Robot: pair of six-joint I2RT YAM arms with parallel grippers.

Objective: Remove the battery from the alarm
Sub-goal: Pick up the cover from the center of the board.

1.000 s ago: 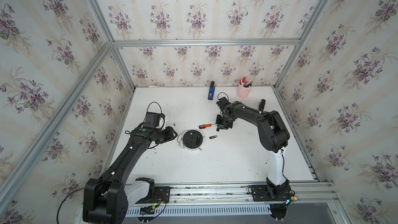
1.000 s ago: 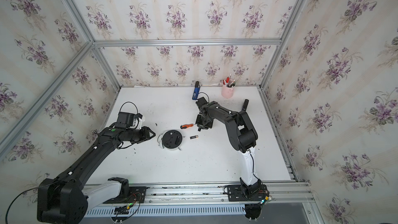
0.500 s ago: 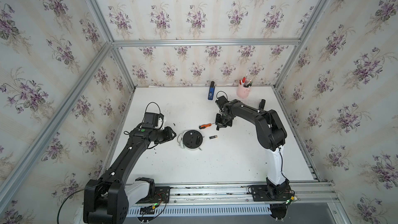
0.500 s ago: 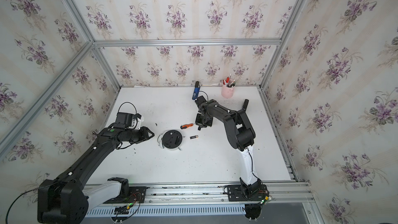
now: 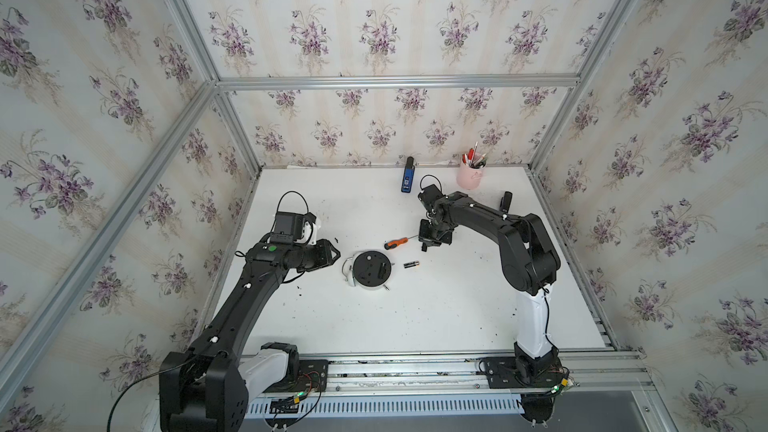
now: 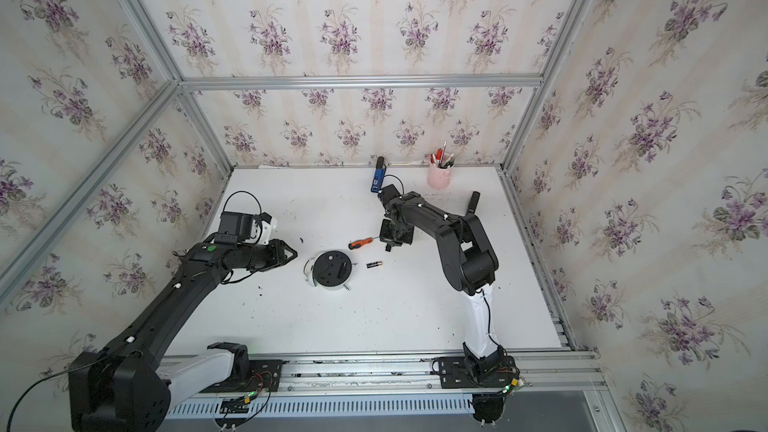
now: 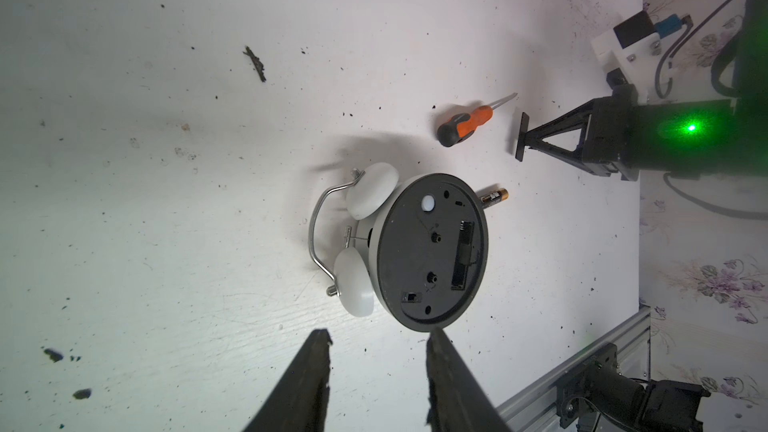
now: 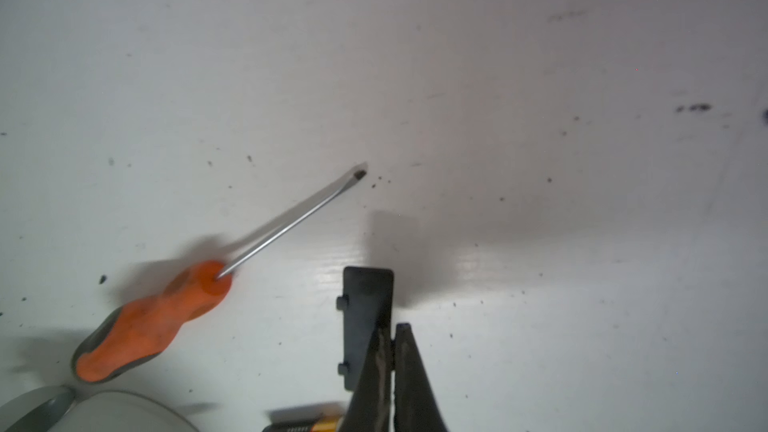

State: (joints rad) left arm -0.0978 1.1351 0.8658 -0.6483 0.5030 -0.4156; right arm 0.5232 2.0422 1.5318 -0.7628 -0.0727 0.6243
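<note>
The alarm (image 5: pixel 372 271) (image 6: pixel 332 268) lies face down mid-table, its black back (image 7: pixel 428 251) up and its battery slot (image 7: pixel 463 255) uncovered and empty. The battery (image 5: pixel 411 264) (image 6: pixel 374 264) (image 7: pixel 494 197) lies on the table just right of the alarm, touching nothing. My right gripper (image 5: pixel 429 244) (image 6: pixel 390 243) (image 8: pixel 392 328) hangs beyond the battery, shut on a thin black cover plate (image 8: pixel 368 305) (image 7: pixel 523 137). My left gripper (image 5: pixel 336 251) (image 6: pixel 291 255) (image 7: pixel 378 336) stands open just left of the alarm, apart from it, with nothing between its fingers.
An orange-and-black screwdriver (image 5: pixel 397 243) (image 8: pixel 158 317) lies between the alarm and the right gripper. At the back stand a pink pen cup (image 5: pixel 469 174), a blue device (image 5: pixel 408 176) and a small black object (image 5: pixel 505 201). Dark crumbs dot the white table (image 5: pixel 415 317).
The right gripper's jaws have closed on the black cover plate. The left arm has hardly moved; alarm, battery and screwdriver lie where they were.
</note>
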